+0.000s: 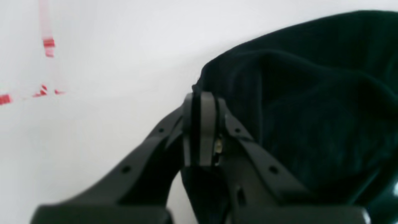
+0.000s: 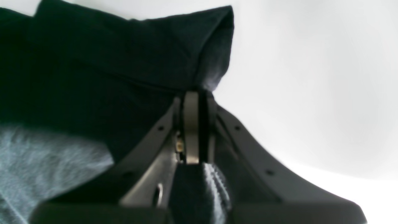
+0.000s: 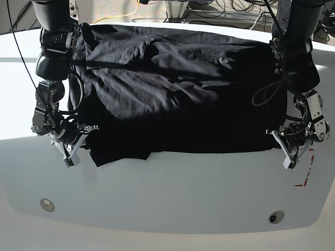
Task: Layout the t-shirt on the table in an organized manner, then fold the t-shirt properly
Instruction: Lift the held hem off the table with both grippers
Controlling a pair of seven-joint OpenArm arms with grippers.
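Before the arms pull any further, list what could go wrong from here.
1. The left tool pinches only a thin edge of the black t-shirt; the cloth may slip out.
2. Near the right tool, a corner sags lower, so the near hem may land crooked.
3. Wrinkles bunched mid-shirt could get folded in.

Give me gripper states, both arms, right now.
Left gripper: closed, pinching an edge of the t-shirt.
Right gripper: closed, pinching a corner fold of the t-shirt.
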